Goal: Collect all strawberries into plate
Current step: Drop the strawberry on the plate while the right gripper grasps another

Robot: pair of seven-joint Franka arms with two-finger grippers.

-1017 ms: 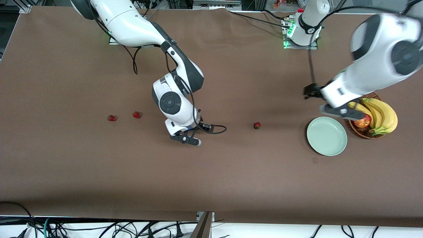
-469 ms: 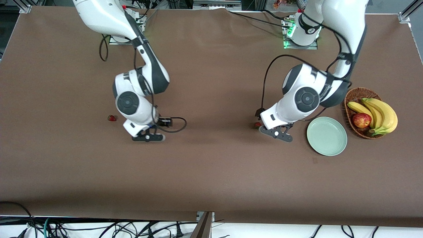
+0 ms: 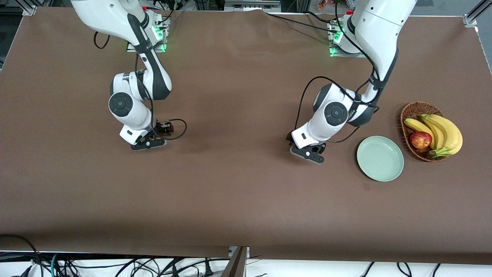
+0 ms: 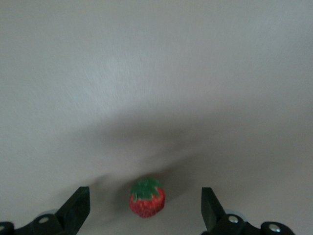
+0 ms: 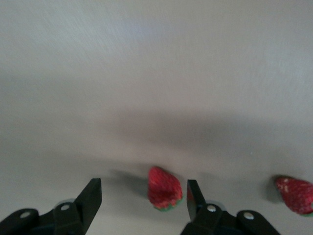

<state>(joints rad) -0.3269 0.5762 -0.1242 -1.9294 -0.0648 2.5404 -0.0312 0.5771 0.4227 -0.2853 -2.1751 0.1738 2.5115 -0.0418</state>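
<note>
Front view: neither arm's body leaves any berry in sight; both grippers sit low over the brown table (image 3: 238,200), each arm covering the spot beneath it.
Left wrist view: one strawberry (image 4: 146,198) lies on the cloth between the left gripper's (image 4: 145,208) two fingers, which are spread wide with clear space on each side of the fruit.
Right wrist view: a second strawberry (image 5: 165,189) lies between the right gripper's (image 5: 144,193) spread fingers, close to one finger (image 5: 193,196) though contact cannot be told; a third strawberry (image 5: 295,195) lies outside the fingers, just past that same finger.
Left gripper: low over the table at about 9 o'clock from the plate (image 3: 380,158), near it; seen from the front at (image 3: 307,153).
Right gripper: low over the table toward the right arm's end, well apart from the plate; seen from the front at (image 3: 148,143).
Plate: pale mint green, round and shallow, nothing on it, toward the left arm's end.
Basket (image 3: 413,111): brown wicker, just beside the plate at about 2 o'clock from it, holding bananas (image 3: 442,132) and a red-yellow apple (image 3: 420,139).
In the way: black cables loop from each wrist, and the arms' white joints block the front camera's line to the fruit.
Berry looks: the left gripper's berry is plump and red with its green leafy cap showing; the right gripper's berry is red and tapered, with green at the end nearer the camera.
</note>
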